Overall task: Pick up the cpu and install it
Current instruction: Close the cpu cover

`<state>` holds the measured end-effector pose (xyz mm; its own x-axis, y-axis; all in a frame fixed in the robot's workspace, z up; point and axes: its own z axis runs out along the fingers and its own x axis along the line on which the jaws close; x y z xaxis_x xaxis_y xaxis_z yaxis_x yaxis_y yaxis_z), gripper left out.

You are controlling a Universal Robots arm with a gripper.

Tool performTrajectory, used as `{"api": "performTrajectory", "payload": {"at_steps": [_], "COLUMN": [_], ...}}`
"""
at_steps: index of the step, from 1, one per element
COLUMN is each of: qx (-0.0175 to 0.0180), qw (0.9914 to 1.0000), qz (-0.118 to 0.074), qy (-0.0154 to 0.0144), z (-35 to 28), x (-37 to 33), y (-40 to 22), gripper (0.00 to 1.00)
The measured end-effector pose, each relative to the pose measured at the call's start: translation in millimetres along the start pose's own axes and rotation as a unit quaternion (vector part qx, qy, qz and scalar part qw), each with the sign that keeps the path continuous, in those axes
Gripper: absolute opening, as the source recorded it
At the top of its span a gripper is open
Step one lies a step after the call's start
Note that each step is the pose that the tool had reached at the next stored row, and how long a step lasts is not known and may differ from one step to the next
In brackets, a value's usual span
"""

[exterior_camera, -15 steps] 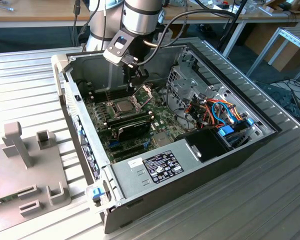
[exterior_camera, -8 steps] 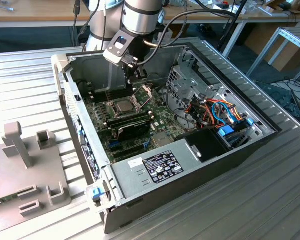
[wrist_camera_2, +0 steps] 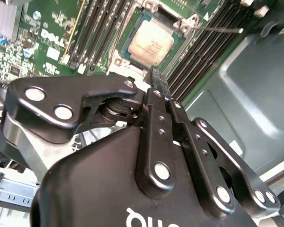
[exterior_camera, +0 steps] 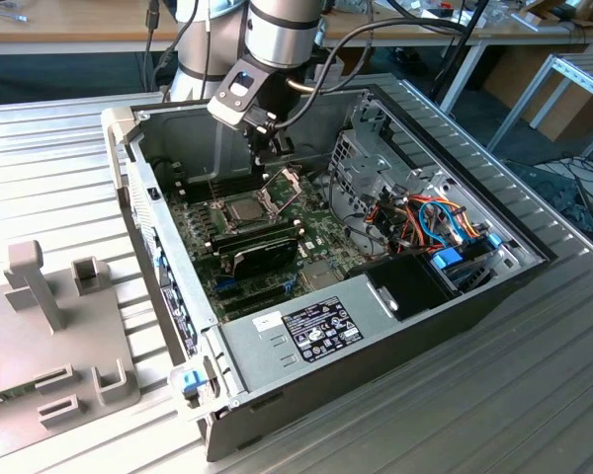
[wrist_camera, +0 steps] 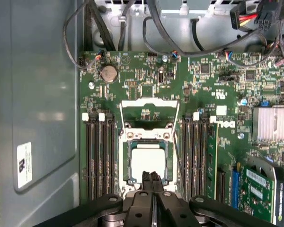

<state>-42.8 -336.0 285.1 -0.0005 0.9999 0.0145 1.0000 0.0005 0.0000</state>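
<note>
Gripper (wrist_camera: 151, 178), fingers pressed together w/ nothing between, hangs close over silver cpu (wrist_camera: 146, 158), which lies flat in its socket (wrist_camera: 124, 163) on green motherboard (wrist_camera: 146, 80), hinged frame (wrist_camera: 149, 103) flipped open.

In the first wrist view the fingers (wrist_camera: 147, 182) cover part of one edge of the cpu (wrist_camera: 146, 158).

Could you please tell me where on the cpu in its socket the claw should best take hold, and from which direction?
Probably by two opposite edges of the cpu, coming straight down from above. It lies flat in the socket with its silver top facing up, and the hinged frame is swung open, leaving the top free. The claw hangs shut over it.
</note>
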Motion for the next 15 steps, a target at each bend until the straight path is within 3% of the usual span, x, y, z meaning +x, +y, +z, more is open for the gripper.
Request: {"api": "performTrajectory", "payload": {"at_steps": [2,8,13,15], "qx": [0.0004,0.001,0.0017,0.0018], "qw": [1.0,1.0,1.0,1.0], "qz": [0.0,0.0,0.0,0.0], "qy": [0.0,0.0002,0.0001,0.0001], "z": [0.0,0.4,1.4,1.8], "x": [0.0,0.0,-0.1,-0.1], "y": [10.7,34.5,60.2,66.6], "gripper": [0.11,0.11,0.11,0.11]}}
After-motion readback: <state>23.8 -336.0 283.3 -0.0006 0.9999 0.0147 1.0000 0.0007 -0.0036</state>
